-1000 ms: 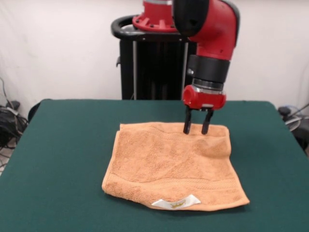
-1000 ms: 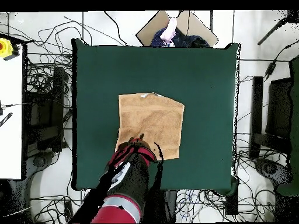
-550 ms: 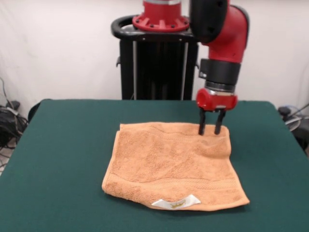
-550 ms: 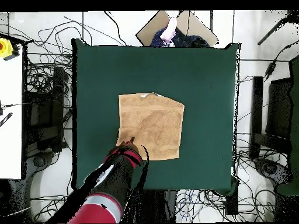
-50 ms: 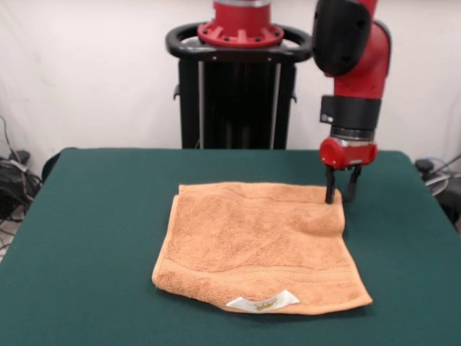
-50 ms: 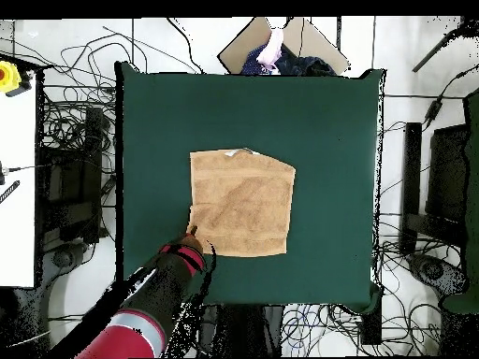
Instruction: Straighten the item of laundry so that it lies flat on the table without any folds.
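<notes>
Fingers [image 5: 341, 193] hang spread, gripping nothing, at the towel's [image 5: 259, 249] far corner — the towel lies mid-desk [image 5: 94, 238], label [image 5: 263, 302] toward the near edge, nothing blocking it.

Orange-tan towel [image 5: 259, 249] [image 6: 241, 203] is lying spread near the middle of the green table [image 5: 86, 231] [image 6: 327, 122], roughly square, mostly flat; slight rumpling at one corner; white label showing at one edge.
</notes>
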